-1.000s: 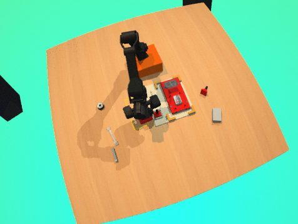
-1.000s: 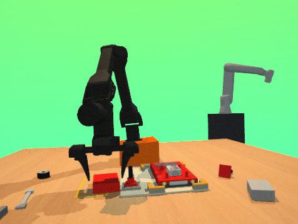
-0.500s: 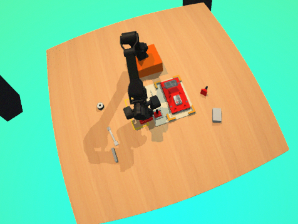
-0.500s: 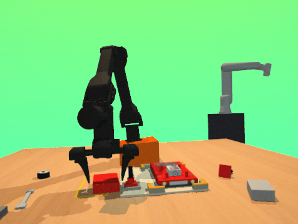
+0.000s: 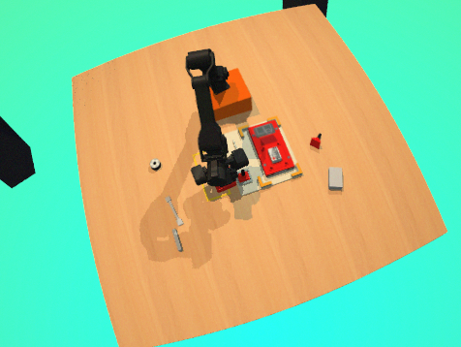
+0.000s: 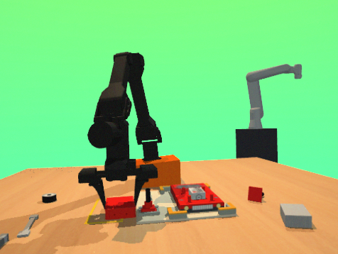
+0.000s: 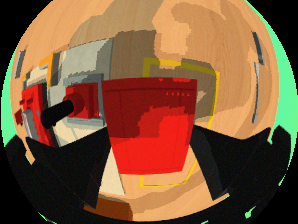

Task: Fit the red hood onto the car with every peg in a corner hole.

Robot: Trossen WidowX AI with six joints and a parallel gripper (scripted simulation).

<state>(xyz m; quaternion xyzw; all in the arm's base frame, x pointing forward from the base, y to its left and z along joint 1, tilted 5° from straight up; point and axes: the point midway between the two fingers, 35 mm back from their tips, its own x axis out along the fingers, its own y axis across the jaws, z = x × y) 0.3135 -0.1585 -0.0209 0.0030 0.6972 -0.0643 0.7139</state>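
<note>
The red hood (image 5: 226, 188) (image 6: 120, 209) (image 7: 152, 125) stands on the table partly inside the yellow outline (image 7: 217, 95). My gripper (image 5: 221, 178) (image 6: 120, 205) (image 7: 149, 129) points down over it, with one finger against each side of the hood; it looks shut on the hood, which rests low at table level. The red chassis (image 5: 278, 170) (image 6: 202, 203) (image 7: 31, 97) sits in the jig (image 5: 265, 182) (image 6: 177, 213) to the right in the top and exterior views. Its engine block (image 5: 274, 154) (image 6: 197, 193) is in place, with red pegs (image 6: 211, 197) around it. The hood's corner holes are hidden.
A red base with a black post (image 5: 243, 175) (image 6: 148, 206) (image 7: 82, 102) stands close beside the hood, between it and the chassis. An orange block (image 5: 239, 104) (image 6: 170, 174) lies behind. A grey block (image 5: 335, 178) (image 6: 296, 214) and a small red piece (image 5: 316, 142) (image 6: 255, 194) lie right.
</note>
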